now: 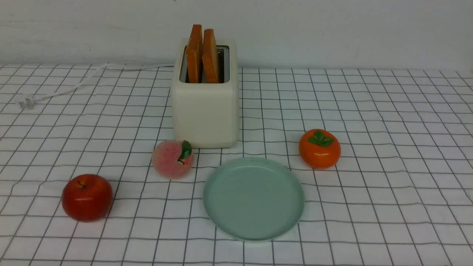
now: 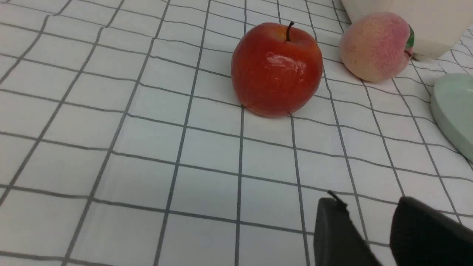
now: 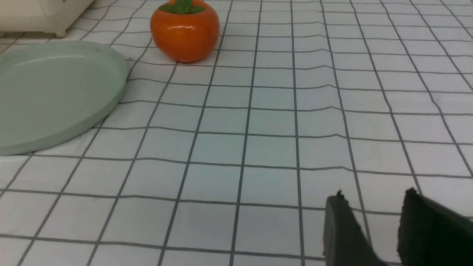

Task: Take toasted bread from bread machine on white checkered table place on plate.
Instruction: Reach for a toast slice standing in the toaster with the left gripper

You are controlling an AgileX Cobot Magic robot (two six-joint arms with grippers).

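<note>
Two slices of toasted bread (image 1: pixel 202 55) stand upright in the slots of the cream bread machine (image 1: pixel 205 107) at the back middle of the white checkered table (image 1: pixel 388 147). In front of it lies the mint-green plate (image 1: pixel 253 198), bare; its edge shows as the plate (image 2: pixel 456 111) and the plate (image 3: pixel 55 92) in the wrist views. My left gripper (image 2: pixel 367 201) hovers open over bare cloth, short of a red apple, nothing between its fingers. My right gripper (image 3: pixel 373 195) is open too, over bare cloth well to the plate's right. Neither arm shows in the front view.
A red apple (image 1: pixel 87 197) sits front left, a peach (image 1: pixel 173 159) by the toaster's front corner, an orange persimmon (image 1: pixel 319 148) right of the plate. The toaster's white cord and plug (image 1: pixel 27 103) trail to the back left. A white wall stands behind.
</note>
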